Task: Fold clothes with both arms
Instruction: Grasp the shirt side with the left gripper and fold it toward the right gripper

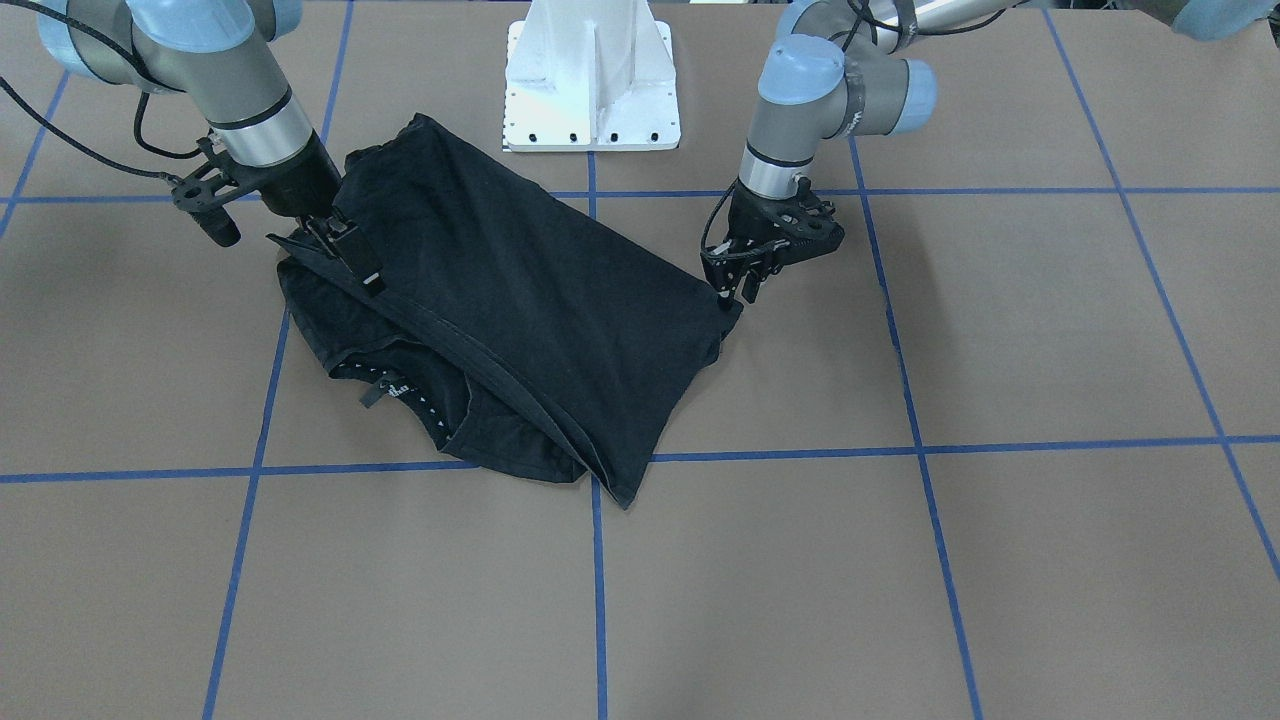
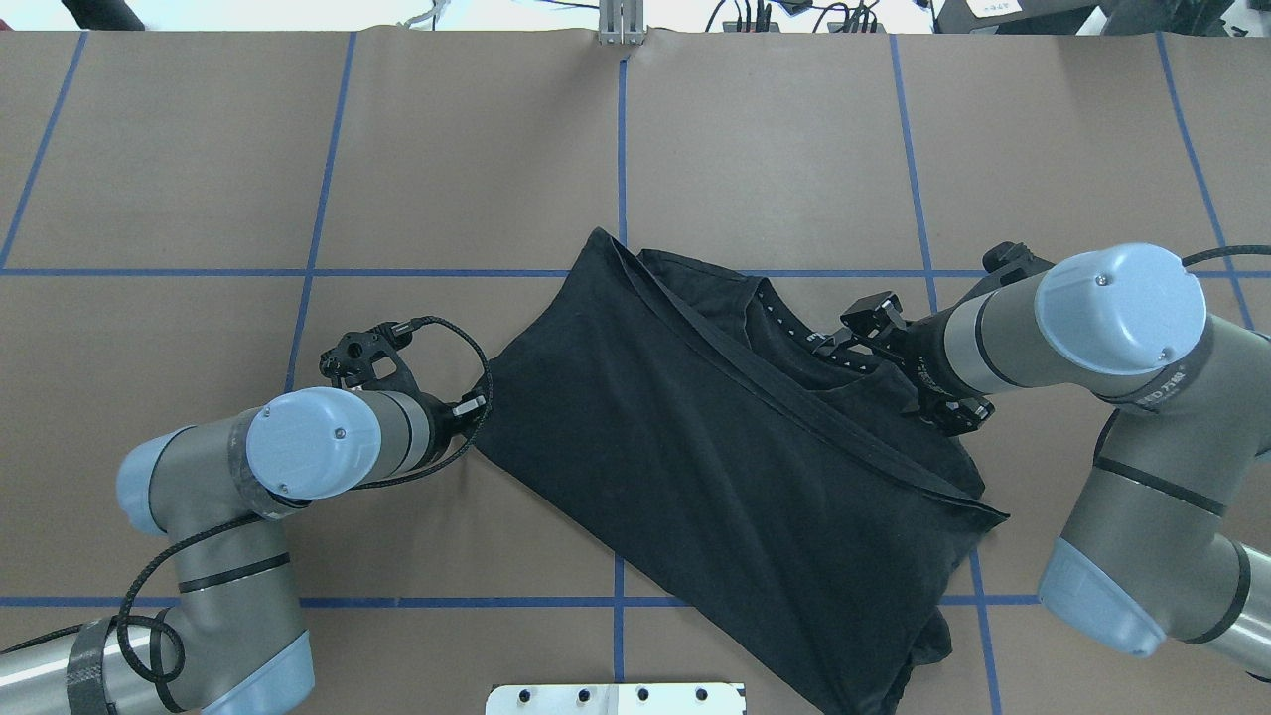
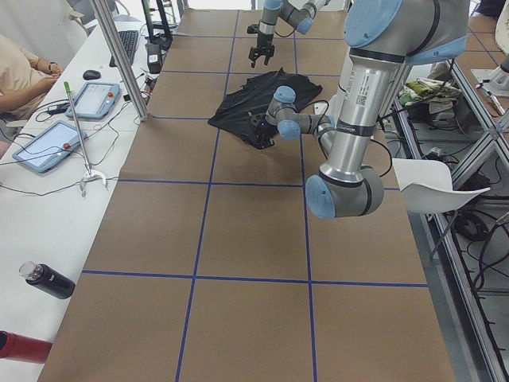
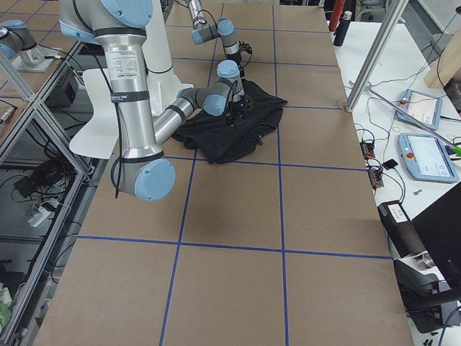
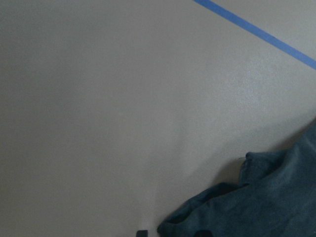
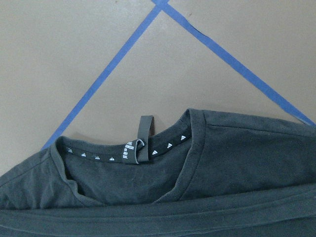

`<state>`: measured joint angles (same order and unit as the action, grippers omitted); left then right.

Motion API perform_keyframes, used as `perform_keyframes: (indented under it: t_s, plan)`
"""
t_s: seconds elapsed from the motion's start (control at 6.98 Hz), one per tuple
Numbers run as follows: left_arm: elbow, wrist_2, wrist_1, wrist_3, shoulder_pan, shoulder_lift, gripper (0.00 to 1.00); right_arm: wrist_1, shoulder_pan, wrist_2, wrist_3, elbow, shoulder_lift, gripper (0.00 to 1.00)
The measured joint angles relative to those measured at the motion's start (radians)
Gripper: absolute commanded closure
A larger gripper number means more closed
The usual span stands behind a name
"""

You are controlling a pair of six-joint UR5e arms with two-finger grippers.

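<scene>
Folding is begun but not finished, as I judge it. The black T-shirt [image 2: 695, 447] lies near the middle of the table [image 2: 199, 179], just in front of the white pedestal base [image 1: 592, 90], at an angle to the blue tape lines [image 2: 318, 228].

One fold seems done. The lower part is laid over the upper part, and its hem [image 2: 794, 397] runs as a long slanted edge across the cloth. It ends just short of the collar [image 6: 163, 143], which is uncovered, with the neck label showing. No printed logo shows on the side that faces up.

The left gripper [image 1: 737, 290] is low at one side corner of the shirt, touching it or just beside it. The right gripper [image 1: 352, 258] is well above the opposite end of the hem, near the collar. The right one is open and holds nothing; for the left I cannot tell whether the fingers are clenched on cloth or released, because the black fingers merge with the black fabric and the wrist views show no fingertips clearly.

What is left, in my opinion, is to fold the wide shape once more or bring its sides in, and to smooth it. The end near the base looks bunched, and the edges do not lie straight on each other.
</scene>
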<state>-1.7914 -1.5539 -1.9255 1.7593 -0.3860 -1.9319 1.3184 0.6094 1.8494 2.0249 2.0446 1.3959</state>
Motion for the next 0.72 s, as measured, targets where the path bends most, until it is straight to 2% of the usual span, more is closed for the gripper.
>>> perform_keyframes:
  t_s: [0.14, 0.29, 0.72]
  plan:
    - [0.006, 0.0, -0.001, 0.0, 0.0, -0.002, 0.84, 0.0, 0.0, 0.0, 0.0, -0.001, 0.0, 0.0]
    - [0.012, 0.0, -0.004, 0.0, 0.0, -0.002, 1.0, -0.001, 0.0, 0.0, 0.0, -0.002, 0.0, 0.0]
    - [0.004, 0.001, -0.009, -0.012, -0.018, -0.002, 1.0, -0.002, 0.0, 0.001, 0.0, -0.003, -0.001, 0.0]
